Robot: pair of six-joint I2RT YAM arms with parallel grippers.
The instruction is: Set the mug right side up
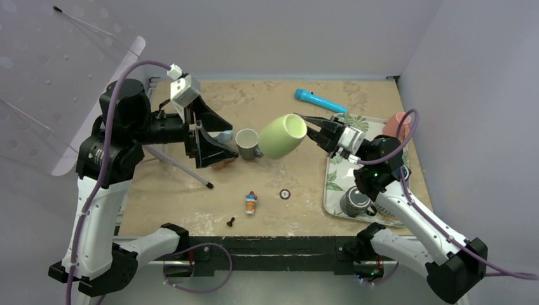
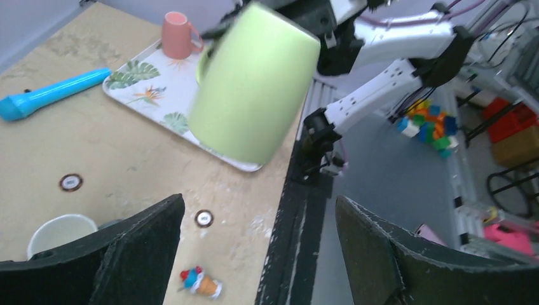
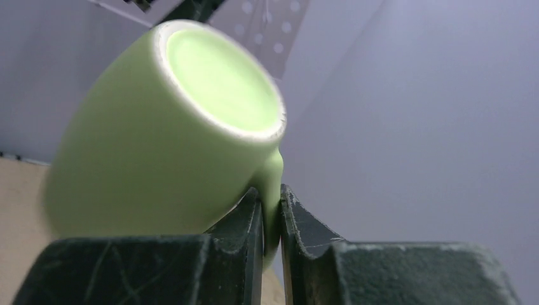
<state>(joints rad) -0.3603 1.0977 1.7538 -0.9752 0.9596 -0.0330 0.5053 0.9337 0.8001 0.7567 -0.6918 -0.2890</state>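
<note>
Nearest the right wrist camera, the right gripper (image 3: 271, 213) was seen drawn narrow. Its two scuffed black fingers were pinched on the handle of a pale green glazed ceramic mug (image 3: 152, 146), with only a thin strip of handle showing between them. The mug was held in the air, steeply tipped, with a round end bearing a pale matte ring turned back toward the fingers. The opposite end was hidden in every view, and the mug's outline was blurred in the left wrist view. From overhead it was found above the middle of the speckled tan table (image 1: 184, 203), clear of the surface. Just beyond its left side a small grey cup (image 1: 248, 143) was stood upright. Past that the left gripper (image 1: 224, 140) was spread wide, with nothing between its angular black fingers. Farther right, a leaf-patterned rectangular tray (image 1: 335, 181) was partly covered by the right arm.
</note>
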